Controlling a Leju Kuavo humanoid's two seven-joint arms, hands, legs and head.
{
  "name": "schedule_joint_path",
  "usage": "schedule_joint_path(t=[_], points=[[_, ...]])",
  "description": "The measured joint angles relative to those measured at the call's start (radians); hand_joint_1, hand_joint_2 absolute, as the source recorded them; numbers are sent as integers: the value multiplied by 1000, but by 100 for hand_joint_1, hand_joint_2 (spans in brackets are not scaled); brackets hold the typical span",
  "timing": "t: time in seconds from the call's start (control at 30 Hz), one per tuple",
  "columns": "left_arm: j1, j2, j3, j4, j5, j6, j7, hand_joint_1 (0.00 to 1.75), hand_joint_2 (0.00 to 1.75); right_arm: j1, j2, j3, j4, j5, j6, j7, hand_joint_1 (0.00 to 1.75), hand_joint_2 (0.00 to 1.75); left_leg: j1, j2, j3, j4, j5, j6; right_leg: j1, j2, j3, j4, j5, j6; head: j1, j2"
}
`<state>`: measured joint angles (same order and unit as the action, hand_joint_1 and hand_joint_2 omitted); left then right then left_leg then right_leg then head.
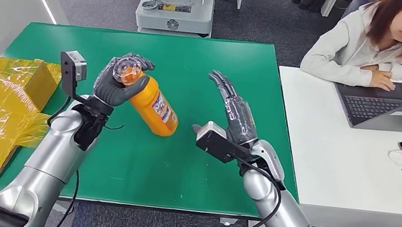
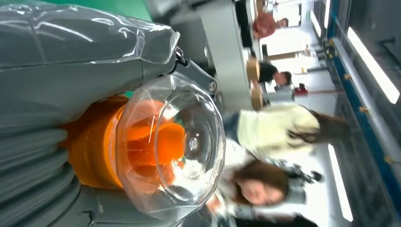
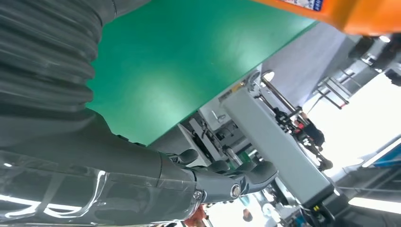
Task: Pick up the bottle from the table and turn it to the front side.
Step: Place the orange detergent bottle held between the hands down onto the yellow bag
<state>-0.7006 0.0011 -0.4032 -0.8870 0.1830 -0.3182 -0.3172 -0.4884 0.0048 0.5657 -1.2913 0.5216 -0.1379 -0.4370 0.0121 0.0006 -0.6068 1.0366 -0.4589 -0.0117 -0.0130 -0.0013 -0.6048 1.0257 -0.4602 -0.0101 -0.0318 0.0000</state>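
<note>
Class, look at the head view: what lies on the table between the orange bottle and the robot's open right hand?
Nothing. In the head view, only bare green table lies between the orange bottle, gripped by the left hand, and the right hand.

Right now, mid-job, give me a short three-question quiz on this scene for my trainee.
1. True or false: the left hand grips the orange bottle near its clear cap.
2. Which describes the right hand? A) gripping the bottle B) fingers apart, holding nothing C) resting on the laptop
3. Fill in: the bottle is held tilted over the ___ table.

Key: 1 true; 2 B; 3 green.
</note>
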Motion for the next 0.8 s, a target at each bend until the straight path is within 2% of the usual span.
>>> schedule_joint_path(t=[0.17, 0.27, 0.43, 0.57, 0.73, 0.8], points=[[0, 33, 10, -2, -219, 149, -39, 175, 175, 27, -9, 5, -58, -9, 1, -6, 0, 175, 0, 0, 0, 0, 0, 0, 0, 0, 0, 0, 0, 0, 0, 0], [-1, 48, 14, -8, -286, 193, -45, 175, 175, 36, -14, 7, -77, -11, 0, -12, 0, 175, 0, 0, 0, 0, 0, 0, 0, 0, 0, 0, 0, 0, 0, 0], [-26, 77, 14, -20, -524, 346, -46, 175, 175, 51, -21, 11, -111, -17, -1, -23, 0, 175, 0, 0, 0, 0, 0, 0, 0, 0, 0, 0, 0, 0, 0, 0], [-57, 108, 14, -20, -621, 381, -48, 175, 175, 68, -30, 14, -133, -22, -6, -28, 0, 175, 0, 0, 0, 0, 0, 0, 0, 0, 0, 0, 0, 0, 0, 0], [-66, 130, 14, -18, -659, 398, -54, 175, 175, 80, -38, 14, -145, -29, -12, -34, 0, 175, 0, 0, 0, 0, 0, 0, 0, 0, 0, 0, 0, 0, 0, 0], [-68, 136, 13, -18, -717, 439, -53, 175, 175, 82, -42, 15, -148, -31, -14, -37, 0, 175, 0, 0, 0, 0, 0, 0, 0, 0, 0, 0, 0, 0, 0, 0]])
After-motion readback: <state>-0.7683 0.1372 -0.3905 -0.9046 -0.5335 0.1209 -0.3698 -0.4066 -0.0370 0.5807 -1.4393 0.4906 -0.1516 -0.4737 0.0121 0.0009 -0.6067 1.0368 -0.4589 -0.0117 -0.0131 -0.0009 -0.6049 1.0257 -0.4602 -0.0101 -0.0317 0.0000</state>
